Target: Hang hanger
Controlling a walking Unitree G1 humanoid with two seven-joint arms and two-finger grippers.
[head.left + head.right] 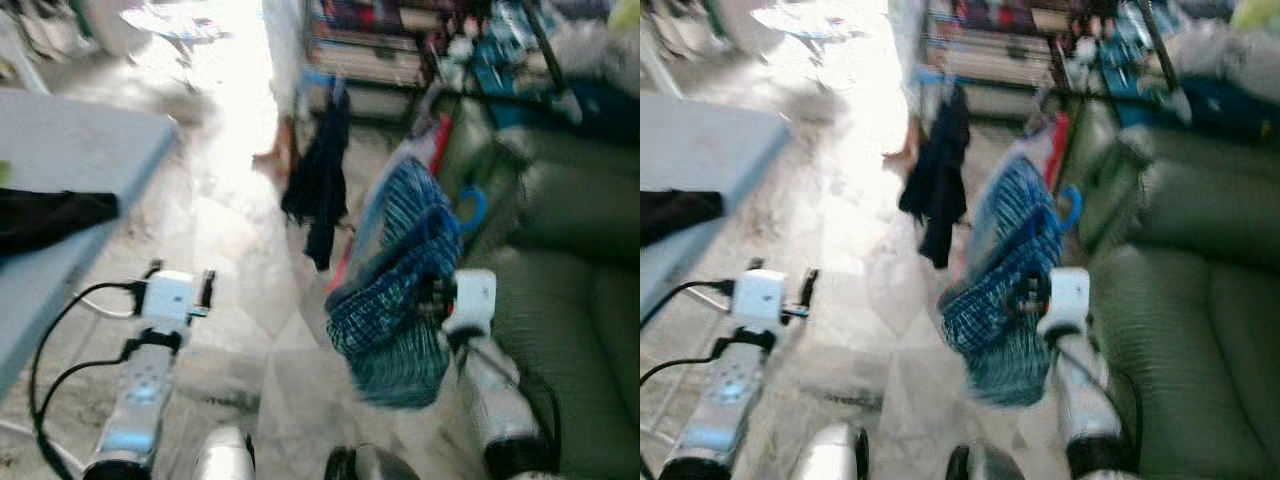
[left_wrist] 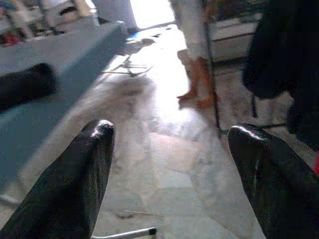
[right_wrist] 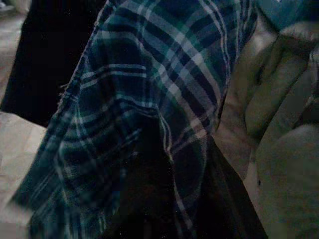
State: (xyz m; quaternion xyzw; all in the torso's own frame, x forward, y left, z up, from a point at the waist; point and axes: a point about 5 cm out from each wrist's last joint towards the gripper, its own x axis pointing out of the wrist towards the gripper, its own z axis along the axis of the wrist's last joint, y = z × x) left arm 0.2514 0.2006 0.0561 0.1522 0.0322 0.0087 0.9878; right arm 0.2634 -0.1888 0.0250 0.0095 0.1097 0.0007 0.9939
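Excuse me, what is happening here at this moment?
The robot carries a blue plaid shirt on a blue hanger at its right pincer, beside a green sofa. The picture is blurred. A drying rack stands ahead, with a dark garment hanging on it. The left pincer is open and holds nothing, above the floor. A person's bare feet stand farther off.

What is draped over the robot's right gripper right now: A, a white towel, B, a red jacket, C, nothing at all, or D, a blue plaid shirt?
D: a blue plaid shirt on a blue hanger hangs at the right gripper, beside the green sofa.
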